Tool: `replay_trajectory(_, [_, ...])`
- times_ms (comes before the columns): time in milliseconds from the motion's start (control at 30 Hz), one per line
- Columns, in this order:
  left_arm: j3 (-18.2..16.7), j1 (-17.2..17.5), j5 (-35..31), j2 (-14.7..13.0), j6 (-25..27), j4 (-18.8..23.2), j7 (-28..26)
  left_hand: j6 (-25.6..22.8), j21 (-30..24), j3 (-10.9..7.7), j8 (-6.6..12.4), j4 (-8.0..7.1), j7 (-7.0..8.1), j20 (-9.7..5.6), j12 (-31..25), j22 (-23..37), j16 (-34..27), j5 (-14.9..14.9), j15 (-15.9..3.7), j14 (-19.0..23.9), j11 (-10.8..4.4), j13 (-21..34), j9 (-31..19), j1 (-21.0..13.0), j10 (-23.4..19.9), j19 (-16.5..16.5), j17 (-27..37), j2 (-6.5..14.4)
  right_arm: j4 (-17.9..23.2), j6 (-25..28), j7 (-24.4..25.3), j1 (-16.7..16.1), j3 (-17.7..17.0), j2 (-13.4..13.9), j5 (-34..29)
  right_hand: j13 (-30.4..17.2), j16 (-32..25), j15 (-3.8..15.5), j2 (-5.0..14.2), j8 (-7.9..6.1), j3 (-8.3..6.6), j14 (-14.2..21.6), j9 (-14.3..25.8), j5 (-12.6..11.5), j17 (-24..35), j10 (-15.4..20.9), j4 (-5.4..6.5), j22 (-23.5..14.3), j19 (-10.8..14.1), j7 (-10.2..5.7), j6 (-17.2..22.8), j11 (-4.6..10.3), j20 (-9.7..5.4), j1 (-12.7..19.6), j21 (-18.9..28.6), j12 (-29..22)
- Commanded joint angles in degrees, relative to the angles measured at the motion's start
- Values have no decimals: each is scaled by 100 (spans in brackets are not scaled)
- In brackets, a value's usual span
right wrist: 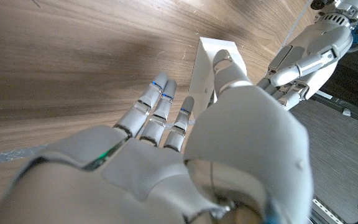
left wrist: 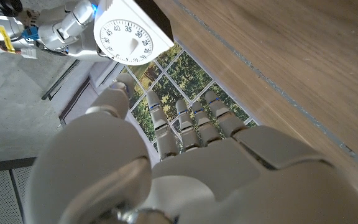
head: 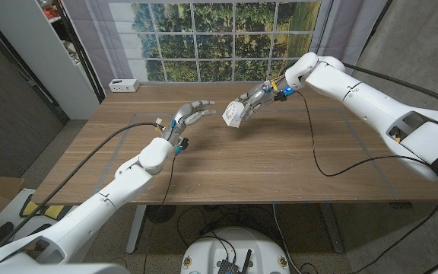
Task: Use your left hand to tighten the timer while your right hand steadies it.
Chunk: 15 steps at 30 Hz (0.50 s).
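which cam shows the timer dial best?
Left wrist view: the timer faces that camera, with its numbered dial and knob readable, and the left hand is open short of it. The head view shows a small white box held by the right hand. The right wrist view shows its plain back.

White box [head: 124,85] at table's [head: 280,167] far corner.

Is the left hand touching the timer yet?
Apart. The head view shows bare table between the left hand and the timer, which the right hand holds.
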<state>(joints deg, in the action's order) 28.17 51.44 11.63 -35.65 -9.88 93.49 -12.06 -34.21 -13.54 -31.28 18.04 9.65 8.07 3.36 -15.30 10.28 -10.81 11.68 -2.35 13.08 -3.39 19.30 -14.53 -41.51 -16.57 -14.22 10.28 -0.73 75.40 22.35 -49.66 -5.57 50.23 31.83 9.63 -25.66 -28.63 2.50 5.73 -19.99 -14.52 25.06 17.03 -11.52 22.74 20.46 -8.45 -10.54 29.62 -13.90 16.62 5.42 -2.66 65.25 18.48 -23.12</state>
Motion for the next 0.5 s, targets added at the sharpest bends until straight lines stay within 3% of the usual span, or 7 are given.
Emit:
replay_trajectory(33, [111, -196, -339, 89, 55, -45, -9, -169, 16, 42, 81, -14, 78, 44, -55, 31, -24, 36, -145, -32, -22, 20, -37, -153, 1, 12, 20, 40, -475, -85, -85, 7, -137, -149, 627, -38, -14, 1031, 47, -37, 6, 65, 44, -28, 25, 56, -8, -26, 65, 488, 534, 5, -160, -2, 65, -32])
replay_trajectory(500, [232, -432, -476, 263, -186, -335, 64, -402, 45, 160, 170, -31, 104, 78, -86, 39, -37, 51, -178, -32, -93, 48, -93, -320, -39, 34, 21, 57, -788, -112, -259, 29, -161, -313, 1046, -77, 1, 1016, 49, -50, 18, 126, 70, -39, 14, 86, 5, -28, 92, 531, 570, -32, -163, -36, 79, -59])
